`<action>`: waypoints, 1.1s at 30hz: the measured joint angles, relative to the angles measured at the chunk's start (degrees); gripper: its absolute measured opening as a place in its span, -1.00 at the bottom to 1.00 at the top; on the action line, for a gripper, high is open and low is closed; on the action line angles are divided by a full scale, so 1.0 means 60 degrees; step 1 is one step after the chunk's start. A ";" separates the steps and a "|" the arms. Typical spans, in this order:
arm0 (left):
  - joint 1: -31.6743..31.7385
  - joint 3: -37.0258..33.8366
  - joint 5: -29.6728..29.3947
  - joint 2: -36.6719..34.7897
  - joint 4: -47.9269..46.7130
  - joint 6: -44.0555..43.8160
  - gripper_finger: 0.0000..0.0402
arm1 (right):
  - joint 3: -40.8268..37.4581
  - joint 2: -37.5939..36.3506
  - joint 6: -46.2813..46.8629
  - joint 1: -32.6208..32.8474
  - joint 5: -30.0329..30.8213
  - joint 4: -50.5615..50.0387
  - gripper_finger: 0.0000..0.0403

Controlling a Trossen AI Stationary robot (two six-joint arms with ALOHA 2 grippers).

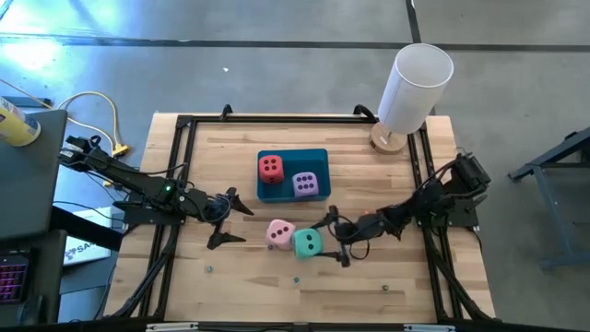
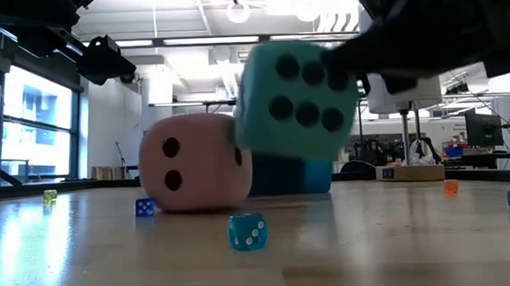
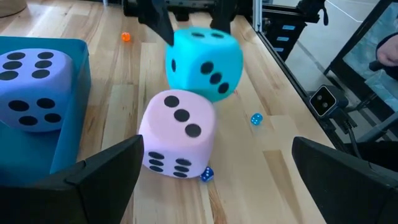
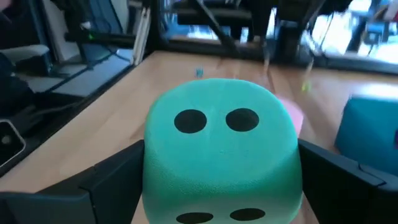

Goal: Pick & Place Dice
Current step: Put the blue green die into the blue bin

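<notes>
On the wooden table [image 1: 369, 286], a blue tray [image 1: 293, 191] holds the red die [image 1: 271, 168] and purple die [image 1: 306, 183]. Just beside the tray, the right gripper [image 1: 333, 240] pinches the teal die [image 1: 308, 243], lifted against the pink die [image 1: 279, 232]. The left gripper [image 1: 228, 218] waits spread nearby.

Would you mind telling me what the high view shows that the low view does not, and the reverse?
Only the high view shows the red die and purple die inside the blue tray.

Only the low view shows the teal die tilted, lifted off the table, and a tiny blue die in front.

Both show the pink die beside the teal die, with the right hand around it.
</notes>
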 joint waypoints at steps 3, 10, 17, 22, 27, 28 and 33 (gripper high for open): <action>-0.0001 0.0000 0.0002 0.0000 0.0002 0.0004 0.99 | 0.0004 -0.0401 -0.0494 -0.0341 -0.0021 0.0008 0.78; 0.0000 0.0000 0.0003 0.0000 0.0004 0.0000 0.99 | 0.0012 -0.1805 -0.1570 -0.1543 -0.0089 -0.0570 0.79; -0.0002 0.0000 0.0003 0.0004 0.0004 0.0004 0.99 | 0.0015 -0.2714 -0.1456 -0.3309 -0.0171 -0.1910 0.80; 0.0000 0.0000 0.0000 0.0004 0.0001 0.0098 0.99 | 0.0015 -0.2718 -0.1446 -0.4509 -0.1062 -0.2132 0.81; -0.0001 0.0000 0.0001 0.0004 0.0000 0.0102 0.99 | 0.0015 -0.2718 -0.1555 -0.5642 -0.2339 -0.2125 0.81; -0.0001 0.0000 0.0000 0.0004 0.0001 0.0103 0.99 | 0.0017 -0.2718 -0.1559 -0.5868 -0.2470 -0.2065 0.81; 0.0000 0.0000 -0.0010 0.0002 0.0004 0.0418 0.99 | 0.0161 -0.2718 -0.1589 -0.6877 -0.2713 -0.2712 0.81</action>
